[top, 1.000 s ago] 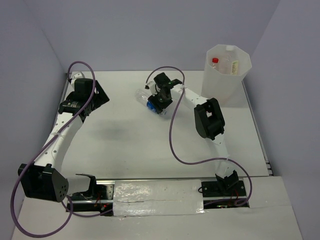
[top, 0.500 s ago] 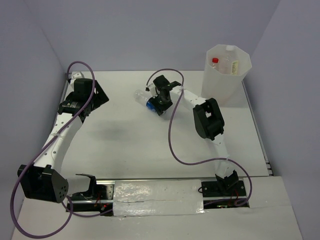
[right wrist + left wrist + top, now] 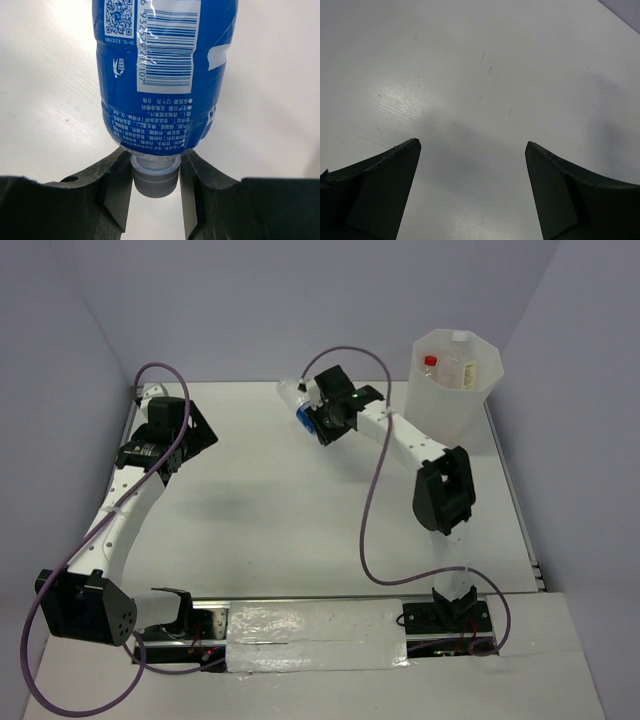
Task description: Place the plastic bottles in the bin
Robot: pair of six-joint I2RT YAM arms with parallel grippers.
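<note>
The right jaws are clamped on the neck of the blue-labelled bottle (image 3: 165, 75), one black finger (image 3: 117, 200) on each side just under its shoulder, and the pale cap (image 3: 155, 186) sits between them, pointing back toward the wrist. In the right wrist view the bottle's body reaches away from the jaws, barcode and small print facing the camera, with the white bench (image 3: 260, 520) behind it. We cannot tell from either view whether the bottle touches the bench. From the overhead camera we see this bottle over the far part of the bench, its clear end aimed at the far left, and the right arm (image 3: 410, 445) stretched out toward it. The bin (image 3: 440, 415) stands in the far right corner, to the right of the held bottle and apart from it. Inside the bin we make out a red-capped bottle (image 3: 430, 362) and at least one more bottle (image 3: 462, 368) beside it. The left jaws are spread wide with nothing between them, two dark fingers (image 3: 380, 185) framing bare bench below. The left arm (image 3: 125, 510) lies along the left side of the bench, well apart from the bottle and the bin.
</note>
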